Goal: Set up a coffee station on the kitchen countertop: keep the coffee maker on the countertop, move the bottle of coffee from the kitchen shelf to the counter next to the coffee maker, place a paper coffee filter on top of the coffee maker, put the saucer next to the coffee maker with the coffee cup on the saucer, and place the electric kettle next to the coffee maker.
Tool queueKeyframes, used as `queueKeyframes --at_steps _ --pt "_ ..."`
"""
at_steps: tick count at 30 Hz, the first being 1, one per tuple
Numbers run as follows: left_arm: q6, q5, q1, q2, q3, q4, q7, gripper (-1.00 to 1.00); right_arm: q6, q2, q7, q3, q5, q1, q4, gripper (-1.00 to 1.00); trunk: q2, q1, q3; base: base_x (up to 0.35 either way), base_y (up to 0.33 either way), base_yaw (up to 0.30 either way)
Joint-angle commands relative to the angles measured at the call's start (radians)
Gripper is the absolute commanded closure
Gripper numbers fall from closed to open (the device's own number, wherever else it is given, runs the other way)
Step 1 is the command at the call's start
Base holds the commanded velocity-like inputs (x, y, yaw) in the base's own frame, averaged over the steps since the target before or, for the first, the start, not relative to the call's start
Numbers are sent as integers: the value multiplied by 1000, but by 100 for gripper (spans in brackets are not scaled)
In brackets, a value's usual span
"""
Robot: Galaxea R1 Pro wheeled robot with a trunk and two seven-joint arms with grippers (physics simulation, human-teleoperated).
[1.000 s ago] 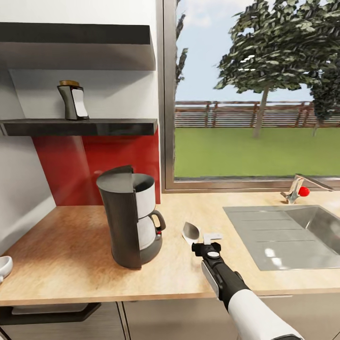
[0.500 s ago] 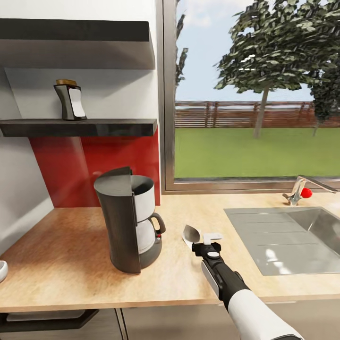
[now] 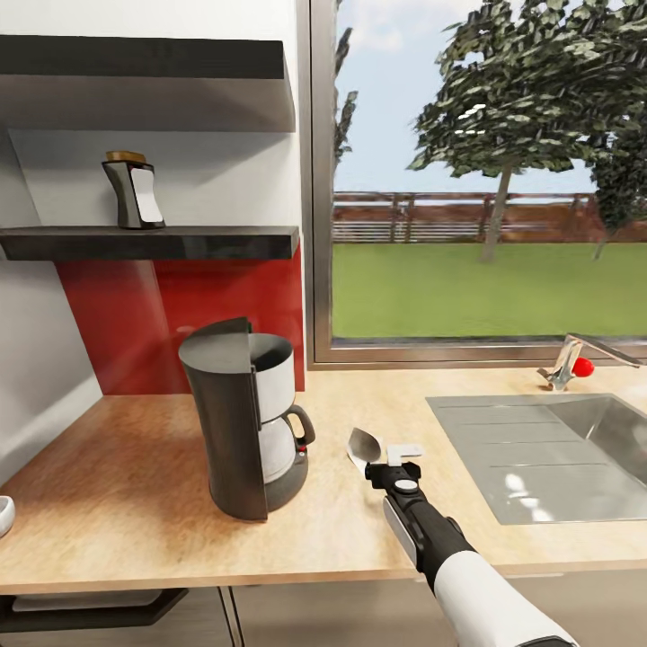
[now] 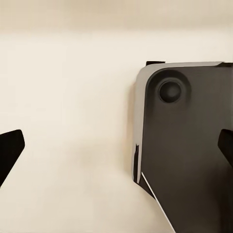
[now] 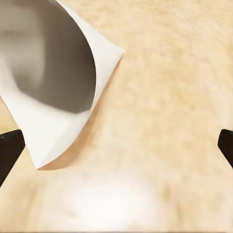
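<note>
The black coffee maker (image 3: pixel 244 422) stands on the light-wood countertop (image 3: pixel 126 467), below the kitchen shelf (image 3: pixel 153 243). On that shelf stands the bottle of coffee (image 3: pixel 133 190), dark with a tan lid. The white paper coffee filter (image 3: pixel 363 446) lies on the counter just right of the coffee maker. My right gripper (image 3: pixel 388 455) hovers at the filter's near right side. In the right wrist view the gripper (image 5: pixel 116 145) is open, and the filter (image 5: pixel 53 87) lies off towards one finger, untouched. My left gripper (image 4: pixel 116 145) is open with nothing between its fingers.
A steel sink (image 3: pixel 548 449) with a tap (image 3: pixel 573 358) and red knob lies at the right. A white rounded thing (image 3: pixel 4 514) is cut off at the counter's left edge. A thicker black board (image 3: pixel 144 58) hangs above the shelf. A window is behind the counter.
The head view shifted slightly a second ago, so things spread a little outward. Over the last half second nothing has moved; my right gripper stays beside the filter.
</note>
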Motion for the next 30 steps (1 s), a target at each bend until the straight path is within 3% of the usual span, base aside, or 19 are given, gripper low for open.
queueKeyframes --at_steps 1,30 --pt "-7 -1 -1 0 4 4 1 -100 8 -1 -7 6 0 0 0 -100 -1 0 0 0 0 0" --pt "7 -1 0 -8 4 4 4 -100 -6 -14 -7 6 0 0 5 -100 -1 0 0 42 0 0"
